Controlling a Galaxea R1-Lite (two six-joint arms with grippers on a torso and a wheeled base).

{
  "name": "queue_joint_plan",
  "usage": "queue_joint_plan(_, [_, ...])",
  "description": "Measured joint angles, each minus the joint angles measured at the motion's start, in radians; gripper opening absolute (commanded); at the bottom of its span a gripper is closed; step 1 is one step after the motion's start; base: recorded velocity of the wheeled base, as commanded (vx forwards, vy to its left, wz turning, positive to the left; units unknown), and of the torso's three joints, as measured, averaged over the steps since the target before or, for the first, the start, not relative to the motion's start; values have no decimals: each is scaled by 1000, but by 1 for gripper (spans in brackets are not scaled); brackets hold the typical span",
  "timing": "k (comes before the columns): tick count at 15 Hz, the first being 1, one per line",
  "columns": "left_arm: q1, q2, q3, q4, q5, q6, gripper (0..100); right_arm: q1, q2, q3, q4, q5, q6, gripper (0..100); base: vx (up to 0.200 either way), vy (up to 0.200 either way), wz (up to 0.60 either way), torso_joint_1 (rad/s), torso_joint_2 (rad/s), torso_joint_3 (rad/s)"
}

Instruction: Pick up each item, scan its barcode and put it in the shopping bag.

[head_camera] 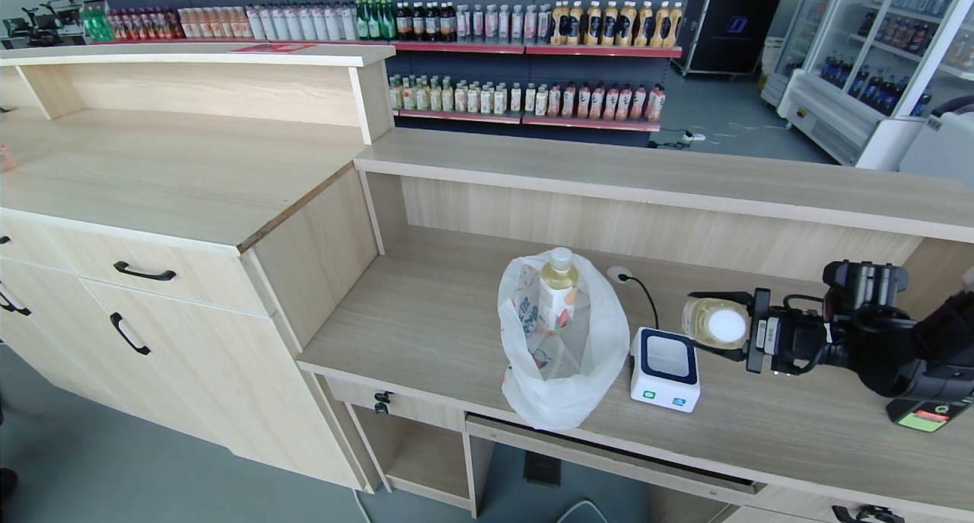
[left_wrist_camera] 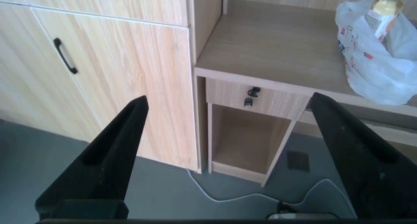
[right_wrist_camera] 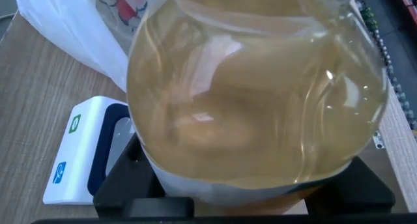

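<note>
- Head view: your right gripper (head_camera: pixel 723 325) is clamped on a bottle (head_camera: pixel 704 319), just right of the scanner (head_camera: pixel 664 367).
- On the scanner's left stands the shopping bag (head_camera: pixel 601 355), a second bottle (head_camera: pixel 559 288) inside.
- Your left gripper (left_wrist_camera: pixel 228 162) gapes wide, empty.

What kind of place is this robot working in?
Probably a small shop's checkout: shelves of bottled drinks line the back wall, a glass-door drinks fridge stands at the far right, and a barcode scanner sits on the wooden counter beside the shopping bag.
</note>
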Motion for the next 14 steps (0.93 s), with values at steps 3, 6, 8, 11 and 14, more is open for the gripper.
queue_joint_plan(3, [0, 0, 0, 0, 0, 0, 100, 10, 15, -5, -22, 0, 0, 0, 0, 0, 0, 0, 0, 0])
queue_joint_plan(6, [0, 0, 0, 0, 0, 0, 100, 12, 26, -9, -29, 0, -1, 0, 0, 0, 0, 0, 0, 0])
queue_joint_plan(8, [0, 0, 0, 0, 0, 0, 100, 12, 31, -10, -29, 0, -1, 0, 0, 0, 0, 0, 0, 0])
queue_joint_plan(11, [0, 0, 0, 0, 0, 0, 100, 12, 42, -13, -29, 0, -1, 0, 0, 0, 0, 0, 0, 0])
queue_joint_plan(14, [0, 0, 0, 0, 0, 0, 100, 12, 50, -13, -29, 0, -1, 0, 0, 0, 0, 0, 0, 0])
